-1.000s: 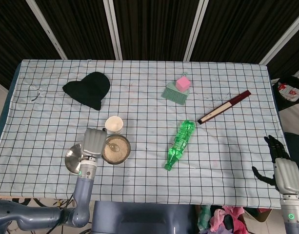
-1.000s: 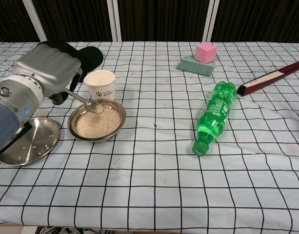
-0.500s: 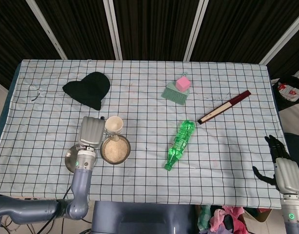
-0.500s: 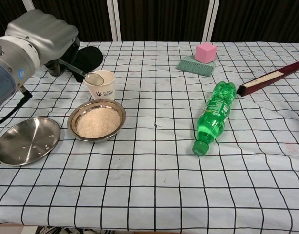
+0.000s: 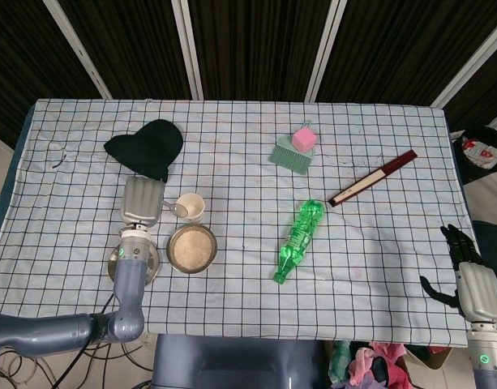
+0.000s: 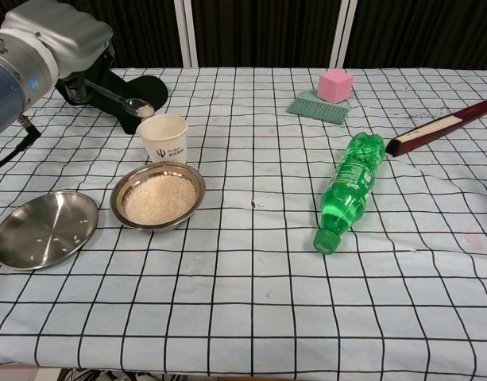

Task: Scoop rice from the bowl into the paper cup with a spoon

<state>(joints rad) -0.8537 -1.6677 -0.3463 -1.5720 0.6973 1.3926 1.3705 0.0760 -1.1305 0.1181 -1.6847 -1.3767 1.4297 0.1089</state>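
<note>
We see the left hand (image 6: pixel 56 36) up at the far left, fingers grasping the spoon (image 6: pixel 116 97) by its handle, and there's rice in the spoon's head, which hangs just above and slightly to the left of the paper cup (image 6: pixel 164 137). The cup stands upright on the checked bench (image 6: pixel 251 294), touching or nearly touching the far rim of the steel bowl (image 6: pixel 157 196), and that bowl is full of rice. Left of the bowl sits a flat steel plate (image 6: pixel 44 228) with a few loose grains on it. Right behind the cup and the spoon we've got a black hat (image 5: pixel 147 147), close enough that the spoon crosses in front of it in the chest view. Off to the right, well apart, a green bottle (image 6: pixel 346 189) lies on its side, cap pointing near. Farther back sits a green brush (image 6: pixel 318 107) with a pink cube (image 6: pixel 335 85) against it, and a dark red folded fan (image 6: pixel 442 126) lies toward the right edge. The right hand (image 5: pixel 473 279) hangs off the bench at the near right, fingers released and spread, holding nothing.
</note>
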